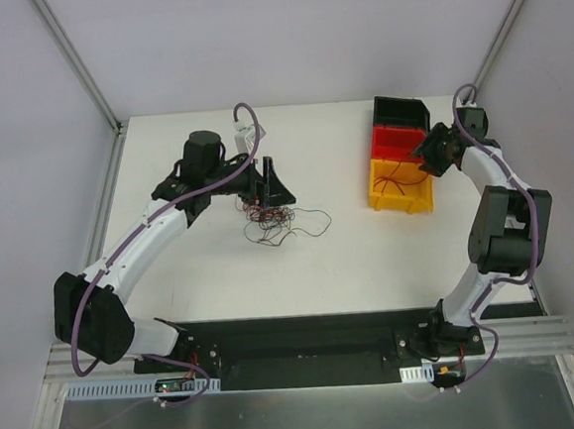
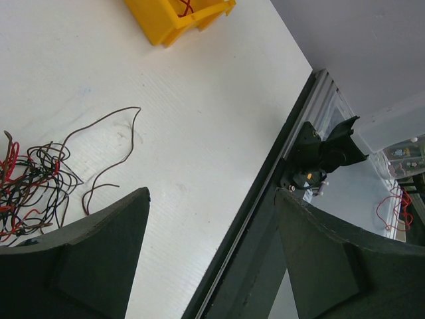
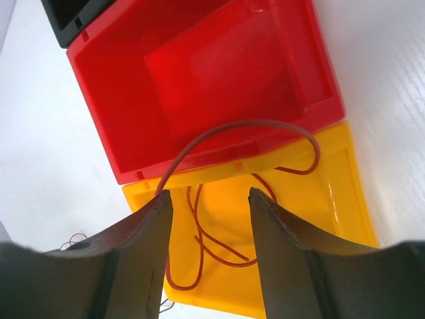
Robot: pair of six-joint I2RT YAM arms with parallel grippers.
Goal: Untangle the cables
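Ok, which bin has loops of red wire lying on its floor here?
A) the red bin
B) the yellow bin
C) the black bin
B: in the right wrist view the red wire curls across the floor of the yellow bin, while the floor of the red bin behind it is bare.

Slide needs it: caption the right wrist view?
Right fingers open over the yellow bin; red wire inside loops up across the red bin.
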